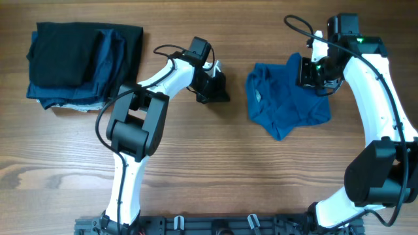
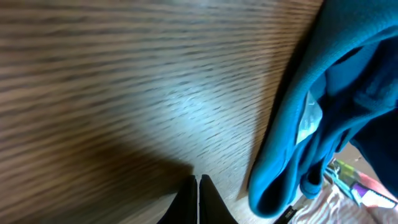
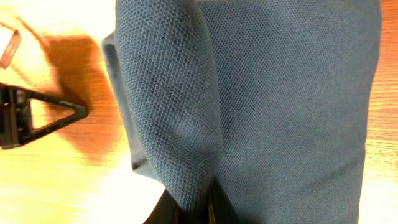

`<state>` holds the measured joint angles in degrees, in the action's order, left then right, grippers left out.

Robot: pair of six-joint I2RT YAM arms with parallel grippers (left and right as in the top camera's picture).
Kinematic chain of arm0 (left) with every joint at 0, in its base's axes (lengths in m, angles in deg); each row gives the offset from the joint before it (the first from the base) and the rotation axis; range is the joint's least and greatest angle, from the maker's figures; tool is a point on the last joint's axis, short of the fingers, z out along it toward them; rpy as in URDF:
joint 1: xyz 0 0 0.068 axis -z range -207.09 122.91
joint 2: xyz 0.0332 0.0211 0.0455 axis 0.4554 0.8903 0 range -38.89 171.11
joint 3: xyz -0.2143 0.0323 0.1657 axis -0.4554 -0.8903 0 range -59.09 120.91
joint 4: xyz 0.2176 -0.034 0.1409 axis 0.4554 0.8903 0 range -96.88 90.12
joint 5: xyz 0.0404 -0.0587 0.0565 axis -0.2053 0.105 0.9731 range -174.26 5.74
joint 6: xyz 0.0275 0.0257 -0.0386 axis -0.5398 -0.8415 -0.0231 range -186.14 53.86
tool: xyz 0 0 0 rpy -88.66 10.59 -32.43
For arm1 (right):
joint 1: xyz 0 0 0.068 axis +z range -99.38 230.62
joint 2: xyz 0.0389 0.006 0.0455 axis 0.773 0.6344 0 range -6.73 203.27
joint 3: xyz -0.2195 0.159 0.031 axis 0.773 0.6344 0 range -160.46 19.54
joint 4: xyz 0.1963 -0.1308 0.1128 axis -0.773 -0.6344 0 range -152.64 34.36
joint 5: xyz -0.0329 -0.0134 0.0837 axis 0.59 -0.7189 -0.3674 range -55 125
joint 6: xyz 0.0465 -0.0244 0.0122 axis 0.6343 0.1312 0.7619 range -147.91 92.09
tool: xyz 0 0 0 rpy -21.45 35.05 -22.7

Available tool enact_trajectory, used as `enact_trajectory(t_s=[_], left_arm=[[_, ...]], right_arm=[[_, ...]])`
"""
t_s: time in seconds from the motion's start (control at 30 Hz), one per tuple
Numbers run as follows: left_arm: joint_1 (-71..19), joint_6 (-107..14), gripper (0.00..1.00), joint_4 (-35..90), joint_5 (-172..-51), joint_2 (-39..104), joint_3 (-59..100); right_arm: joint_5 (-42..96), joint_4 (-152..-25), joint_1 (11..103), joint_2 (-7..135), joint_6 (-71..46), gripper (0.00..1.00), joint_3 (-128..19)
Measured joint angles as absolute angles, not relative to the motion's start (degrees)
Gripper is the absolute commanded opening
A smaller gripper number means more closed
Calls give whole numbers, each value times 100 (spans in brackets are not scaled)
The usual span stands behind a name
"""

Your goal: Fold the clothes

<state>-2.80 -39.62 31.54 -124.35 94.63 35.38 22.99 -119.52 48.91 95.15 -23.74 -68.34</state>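
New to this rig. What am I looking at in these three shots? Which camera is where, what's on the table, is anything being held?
Two robot arms work at a wooden table, each ending in a two-finger gripper. The wide picture looks down from above; the two close-ups come from cameras on the wrists. On the table lie a crumpled blue shirt and, far left, a stack of dark folded clothes. The right gripper is shut on a fold of the shirt. The left gripper is shut and empty, low over bare wood beside the shirt.
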Motion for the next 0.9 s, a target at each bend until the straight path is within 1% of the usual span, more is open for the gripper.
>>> enact_trajectory(t_s=[0.13,0.53,0.7,0.9], left_arm=[[-212,-3920,4,3016,-12551,9537,3589],[-157,-3918,4,2929,-12617,9572,3604],[-157,-3920,4,2929,-12617,9574,3604],[-153,-3920,4,2931,-12615,9574,3608]], right_arm=[[2253,-11954,4930,9515,-2411,4,-6834],[2237,-11906,5728,9515,-2269,4,-6830],[2240,-11613,5883,9515,-2147,4,-6683],[2240,-11040,6298,9553,-1850,4,-6272]])
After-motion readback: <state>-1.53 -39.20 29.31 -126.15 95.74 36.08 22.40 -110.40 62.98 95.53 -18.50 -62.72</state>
